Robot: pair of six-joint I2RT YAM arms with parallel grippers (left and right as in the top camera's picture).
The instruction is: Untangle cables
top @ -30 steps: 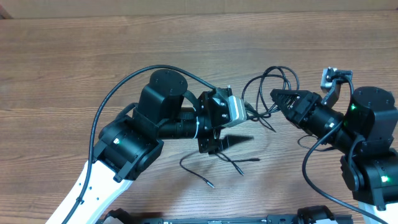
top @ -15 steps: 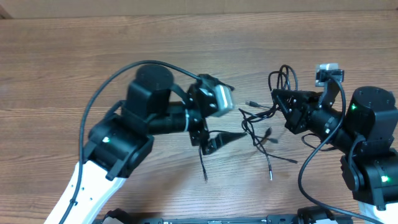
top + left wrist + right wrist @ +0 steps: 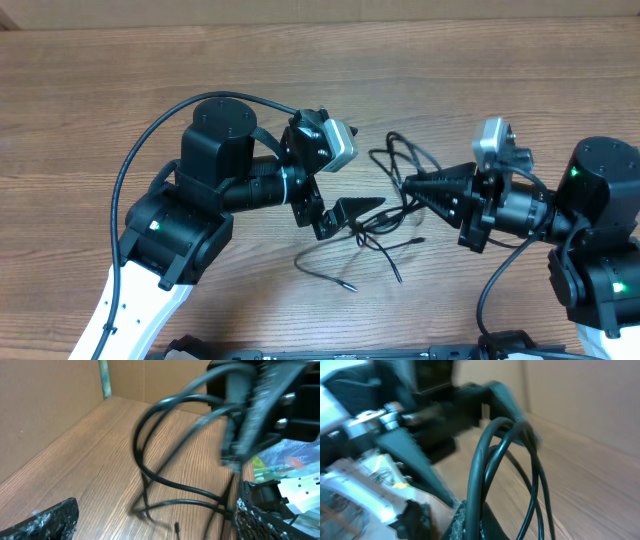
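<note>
surface: brown wood-grain table [image 3: 120, 80] | backdrop: plain cardboard wall [image 3: 45, 405]

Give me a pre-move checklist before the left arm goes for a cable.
1. Right gripper shut on cables: ok.
2. Left gripper open: ok.
3. Strand between left fingers: cannot tell, the wrist view is blurred.
4. Cables separated: not ok, bunched at the right gripper.
5. Plug ends hanging loose above table: ok.
6. Grippers apart: ok, though close.
</note>
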